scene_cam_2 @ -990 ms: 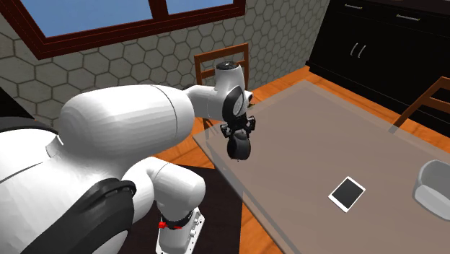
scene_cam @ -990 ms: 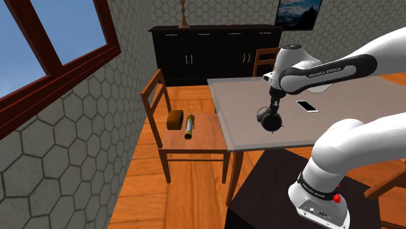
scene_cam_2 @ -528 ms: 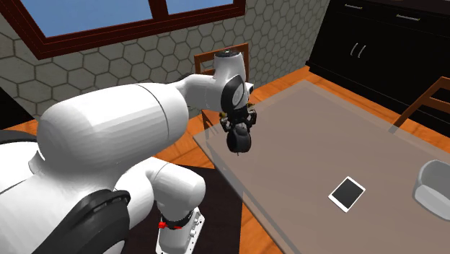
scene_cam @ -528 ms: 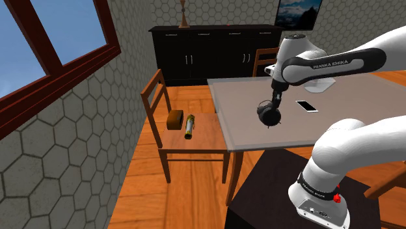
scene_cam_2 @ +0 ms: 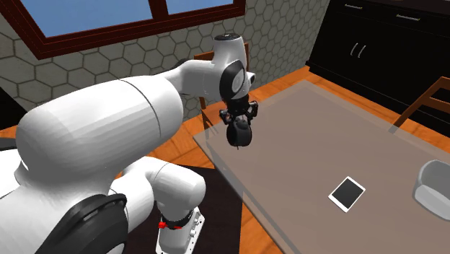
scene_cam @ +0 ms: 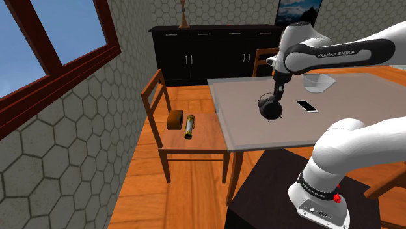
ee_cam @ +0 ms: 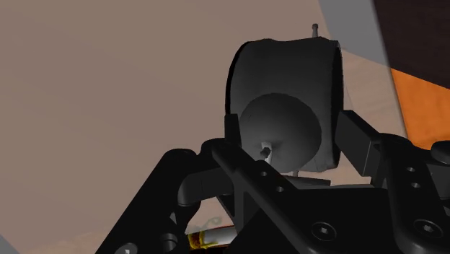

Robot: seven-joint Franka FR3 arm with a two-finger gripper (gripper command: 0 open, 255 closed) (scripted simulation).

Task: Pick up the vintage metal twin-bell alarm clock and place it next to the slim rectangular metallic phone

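Hexagon-tiled walls (scene_cam: 84,136) back the grey-brown bench (scene_cam: 241,130), over which the all-black end effector (scene_cam: 276,96) clasps the dark, round twin-bell alarm clock (scene_cam: 270,110) hanging just beneath it, clear of the surface, presumably for carrying toward the slim dark-screened rectangular phone (scene_cam: 307,105) lying flat nearby.

The grey-brown worktop (scene_cam: 247,127) stands on wooden legs. A slim phone (scene_cam: 307,105) with a dark face and a white edge lies flat on it. A pale grey bowl-like container (scene_cam: 319,80) sits near the phone, not touching it.
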